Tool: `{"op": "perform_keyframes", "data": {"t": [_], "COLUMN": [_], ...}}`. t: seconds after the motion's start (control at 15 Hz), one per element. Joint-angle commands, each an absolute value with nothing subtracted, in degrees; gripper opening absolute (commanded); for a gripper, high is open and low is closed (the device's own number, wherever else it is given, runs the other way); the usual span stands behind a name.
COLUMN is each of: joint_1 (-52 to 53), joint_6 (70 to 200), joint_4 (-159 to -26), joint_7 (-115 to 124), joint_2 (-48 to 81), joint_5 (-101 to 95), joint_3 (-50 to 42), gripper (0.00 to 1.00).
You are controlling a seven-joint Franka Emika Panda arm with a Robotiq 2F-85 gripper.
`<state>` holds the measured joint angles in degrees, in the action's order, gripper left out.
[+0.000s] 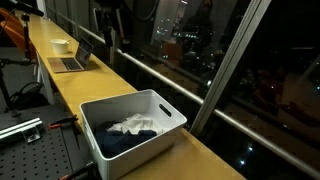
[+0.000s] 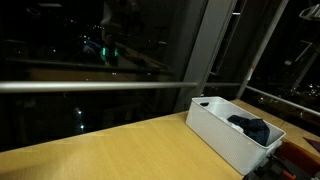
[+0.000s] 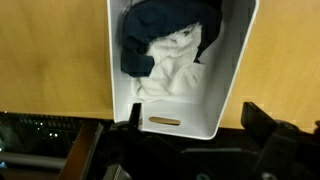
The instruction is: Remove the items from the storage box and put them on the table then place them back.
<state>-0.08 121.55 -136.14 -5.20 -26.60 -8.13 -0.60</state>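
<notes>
Where the box fills your wrist view, its long axis runs top to bottom, and the end wall with the slot is nearest you. That end sits at the table edge by the window. So the box lies across the narrow table, its far end away from the window. Inside, the garment is bunched at the far end and the cloth lies against it, nearer you; anything beneath them is hidden. Your gripper hangs over the slot end, jaws wide apart, holding nothing. Only an exterior view shows the laptop and bowl, close together down the table. Only an exterior view shows the long bare table beside the box, where the garment and a bit of the cloth peek out.
</notes>
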Motion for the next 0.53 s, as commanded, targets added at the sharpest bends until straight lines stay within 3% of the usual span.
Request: {"op": "perform_keyframes", "data": {"t": [0.0, 0.47], "joint_1": [0.28, 0.03], "joint_6": [129.31, 146.29], "joint_4": [-132.33, -130.89], "joint_7": [-9.56, -15.75], "joint_2": [-18.62, 3.16], "joint_5": [-7.80, -2.76], "joint_3": [-2.30, -2.90], "gripper": [1.00, 1.00]}}
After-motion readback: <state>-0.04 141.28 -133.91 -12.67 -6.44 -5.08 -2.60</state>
